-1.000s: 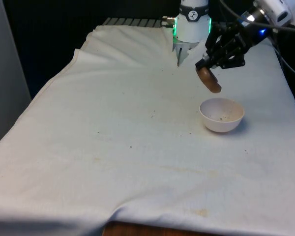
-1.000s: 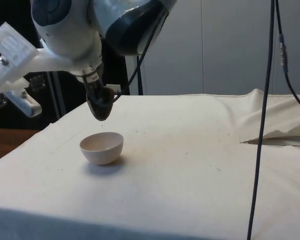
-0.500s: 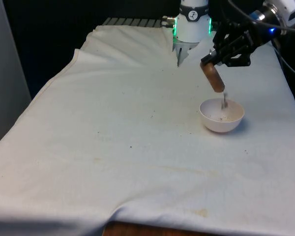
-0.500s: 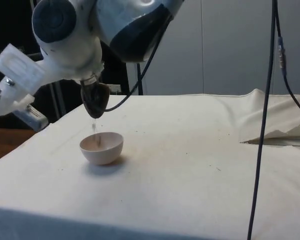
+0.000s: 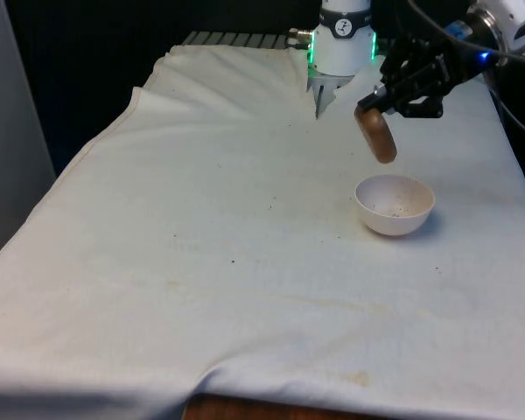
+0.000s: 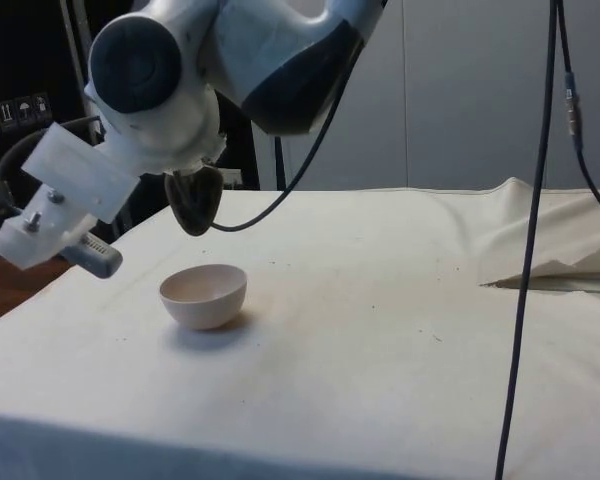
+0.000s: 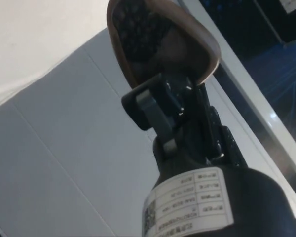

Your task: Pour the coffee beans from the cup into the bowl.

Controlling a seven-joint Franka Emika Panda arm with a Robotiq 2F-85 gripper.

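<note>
The gripper [image 7: 163,106] is pinching the rim of a brown cup [image 7: 160,42], with one black finger [image 7: 150,108] lying against the cup's outer wall. The cup's mouth is facing the camera, showing its dark inside. Coffee beans [image 7: 138,29] are sitting in there as dark rounded lumps, gathered in one part of the interior; the rest of the inside is looking bare and reddish-brown. Behind the cup, pale grey panels [image 7: 64,148] with thin seams are showing, with a brighter white patch [image 7: 34,34] beside them. A white label [image 7: 192,197] with small print is sticking to the gripper's black body.
</note>
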